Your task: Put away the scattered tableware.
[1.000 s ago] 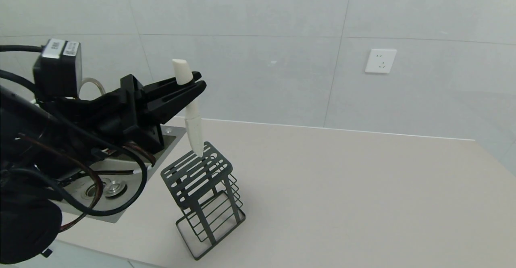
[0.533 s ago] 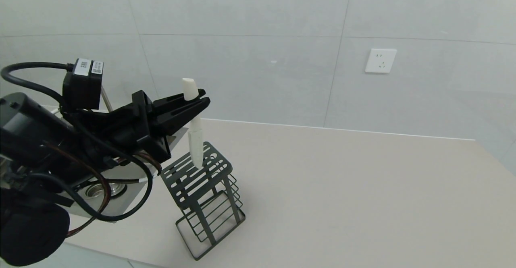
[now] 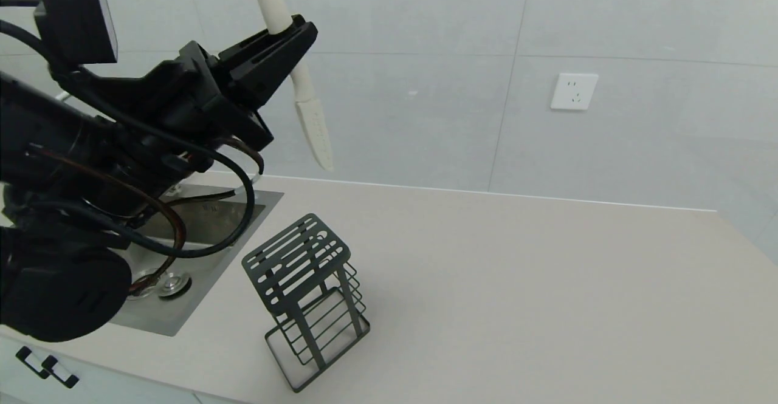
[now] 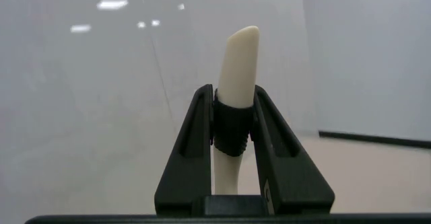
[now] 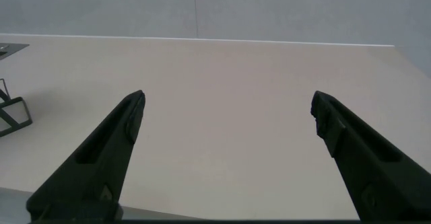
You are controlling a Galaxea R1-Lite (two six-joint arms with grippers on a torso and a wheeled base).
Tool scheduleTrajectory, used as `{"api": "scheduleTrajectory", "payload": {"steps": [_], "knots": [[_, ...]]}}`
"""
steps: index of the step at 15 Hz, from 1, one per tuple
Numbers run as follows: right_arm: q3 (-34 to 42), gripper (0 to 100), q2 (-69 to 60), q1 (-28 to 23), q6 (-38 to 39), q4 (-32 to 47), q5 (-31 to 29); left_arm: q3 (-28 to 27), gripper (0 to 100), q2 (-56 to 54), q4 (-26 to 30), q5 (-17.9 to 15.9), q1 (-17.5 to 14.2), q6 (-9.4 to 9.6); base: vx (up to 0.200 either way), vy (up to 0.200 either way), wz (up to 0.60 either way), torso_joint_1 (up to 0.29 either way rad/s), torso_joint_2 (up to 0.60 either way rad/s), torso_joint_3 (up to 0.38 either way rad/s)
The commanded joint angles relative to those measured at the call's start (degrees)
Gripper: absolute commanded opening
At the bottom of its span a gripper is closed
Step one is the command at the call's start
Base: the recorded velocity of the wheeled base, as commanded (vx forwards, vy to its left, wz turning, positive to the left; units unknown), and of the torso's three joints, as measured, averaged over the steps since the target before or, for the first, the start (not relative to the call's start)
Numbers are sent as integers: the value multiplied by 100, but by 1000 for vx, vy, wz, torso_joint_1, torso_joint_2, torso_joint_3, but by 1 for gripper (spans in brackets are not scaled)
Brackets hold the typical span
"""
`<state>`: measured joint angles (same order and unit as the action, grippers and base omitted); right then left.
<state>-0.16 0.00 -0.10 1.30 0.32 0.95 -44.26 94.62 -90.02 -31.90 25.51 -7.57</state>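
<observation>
High above the rack (image 3: 304,288), the left hand (image 3: 292,33) pinches a white knife (image 3: 316,127), blade down. Slotting seems in hand; next, the tip must descend squarely into a slot. The right hand (image 5: 227,103) is spread.

Mid-section of knife (image 3: 313,121) handle hidden inside the left gripper (image 3: 304,27). Left arm hides part of sink (image 3: 200,270). Frame edge cuts off rack (image 5: 25,111) in right wrist view.
</observation>
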Motion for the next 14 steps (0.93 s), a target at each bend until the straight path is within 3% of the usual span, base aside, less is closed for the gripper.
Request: {"api": "scheduleTrajectory", "payload": {"steps": [1,4,5,7,8,9,11,14], "knots": [[-2,100,9,1,1,-5,2,1297,0,-427,2,272,68,-131,0,0,0,0,0,0],[-2,100,9,1,1,-5,2,1122,0,-225,2,-167,-600,-96,0,0,0,0,0,0],[7,100,9,1,-16,3,2,1201,0,-243,2,-194,-565,-96,0,0,0,0,0,0],[7,100,9,1,-25,-5,2,1491,0,-506,2,-185,-55,-69,0,0,0,0,0,0],[-2,100,9,1,-25,-5,2,1535,0,-603,2,-185,6,-34,0,0,0,0,0,0],[7,100,9,1,-25,3,2,1570,0,-779,2,-158,-11,115,0,0,0,0,0,0],[7,100,9,1,-25,-5,2,1719,0,-1130,2,-132,-126,-324,0,0,0,0,0,0],[7,100,9,1,-25,-5,2,2036,0,-1429,2,-141,-152,-772,-67,0,0,2,-1,1]]}}
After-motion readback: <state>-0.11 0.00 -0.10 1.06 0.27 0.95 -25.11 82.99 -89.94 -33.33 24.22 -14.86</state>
